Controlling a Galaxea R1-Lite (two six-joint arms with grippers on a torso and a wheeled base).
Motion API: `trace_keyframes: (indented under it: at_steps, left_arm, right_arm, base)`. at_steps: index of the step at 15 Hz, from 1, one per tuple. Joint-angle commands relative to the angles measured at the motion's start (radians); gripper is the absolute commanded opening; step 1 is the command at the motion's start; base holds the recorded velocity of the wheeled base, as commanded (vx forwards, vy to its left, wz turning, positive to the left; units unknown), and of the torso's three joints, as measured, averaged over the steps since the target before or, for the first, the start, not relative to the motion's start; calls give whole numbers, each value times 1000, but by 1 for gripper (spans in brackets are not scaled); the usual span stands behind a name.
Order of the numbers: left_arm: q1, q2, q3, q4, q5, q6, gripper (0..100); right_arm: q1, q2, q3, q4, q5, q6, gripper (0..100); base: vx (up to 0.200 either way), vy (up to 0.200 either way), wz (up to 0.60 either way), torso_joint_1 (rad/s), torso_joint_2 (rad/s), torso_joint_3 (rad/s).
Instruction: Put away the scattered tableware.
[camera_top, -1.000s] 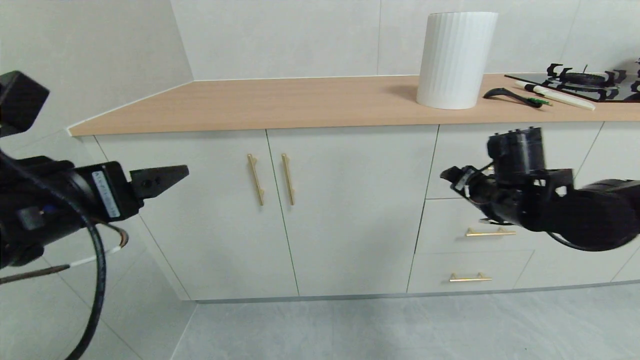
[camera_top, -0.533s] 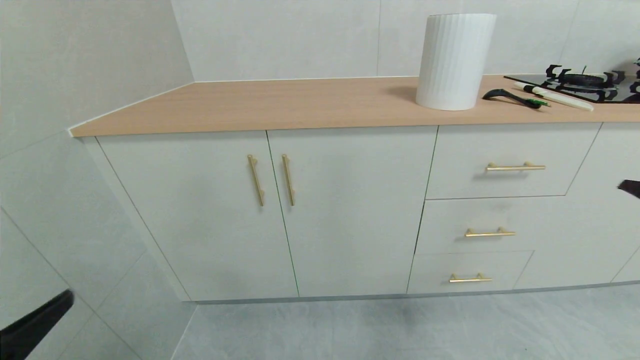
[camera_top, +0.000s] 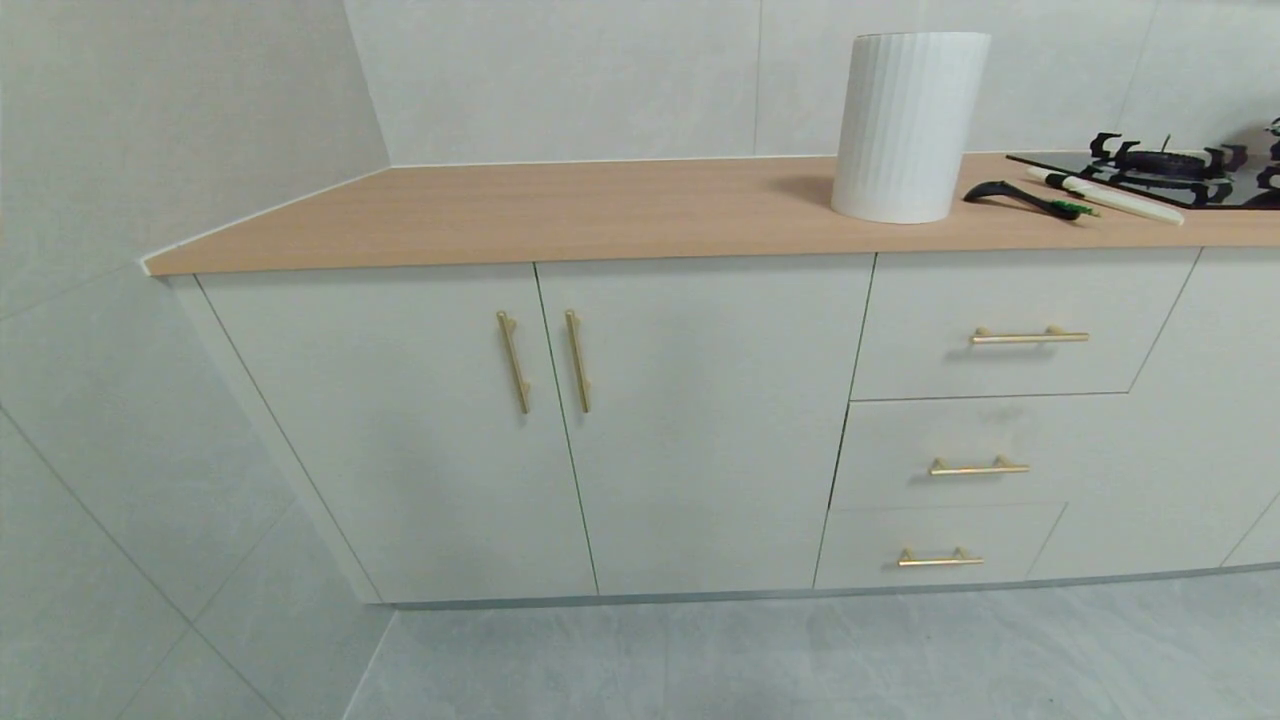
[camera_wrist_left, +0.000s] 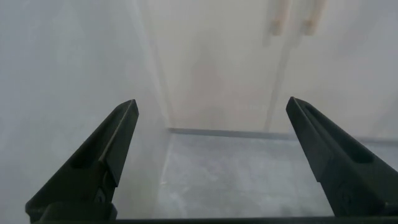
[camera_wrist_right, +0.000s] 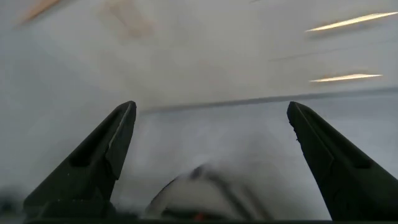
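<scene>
Left fingers (camera_wrist_left: 93, 162) and right fingers (camera_wrist_right: 93, 162) are gaping apart, gripping nothing, facing the floor (camera_wrist_left: 236, 174) by the cupboards (camera_wrist_left: 217, 62); well away from them, the black ladle (camera_top: 1020, 193) and white utensil (camera_top: 1112, 194) are lying on the worktop (camera_top: 550, 210) beside the ribbed canister (camera_top: 908, 125).

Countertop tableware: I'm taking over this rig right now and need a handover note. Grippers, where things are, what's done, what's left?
Left gripper: open, empty, low near the cabinet base.
Right gripper: open, empty, also low.
Things: black spoon and white-handled utensil lie on the countertop, between the white ribbed holder and the stove.
Done: nothing visibly put away; the holder's inside is hidden.
Left: pick up both utensils and store them, probably in the holder.
</scene>
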Motion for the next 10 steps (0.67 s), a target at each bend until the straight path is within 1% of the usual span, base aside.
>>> trace_keyframes:
  at_steps: [1, 2, 3, 5, 6, 8, 9, 10]
  left_arm:
    - [73, -151, 95, -2, -21, -4, 100]
    - [98, -180, 116, -3, -25, -2, 100]
    - [104, -206, 145, -5, -36, 2, 100]
    - [104, -206, 184, -48, -37, 2, 100]
    - [104, -206, 213, -74, -37, 5, 100]
    - [104, -206, 302, -120, -37, 25, 100]
    - [104, -206, 314, -151, -48, 22, 100]
    - [104, -206, 319, -163, -51, 22, 100]
  right_arm:
    - [14, -23, 7, 11, 12, -6, 100]
    - [14, -21, 33, 11, 9, -17, 100]
    - [12, -21, 94, 7, -21, -81, 100]
    - [12, -8, 236, -29, -218, -322, 100]
    - [12, -5, 282, -63, -270, -361, 100]
    - [17, 15, 308, -74, -278, -367, 100]
    - [46, 71, 308, -75, -279, -368, 100]
    - [104, 158, 306, -88, -287, -365, 100]
  base:
    - [0, 0, 0, 0, 0, 0]
    - [0, 0, 0, 0, 0, 0]
    - [0, 0, 0, 0, 0, 0]
    - [0, 0, 0, 0, 0, 0]
    - [0, 0, 0, 0, 0, 0]
    - [0, 0, 0, 0, 0, 0]
    - [0, 0, 0, 0, 0, 0]
    - [0, 0, 0, 0, 0, 0]
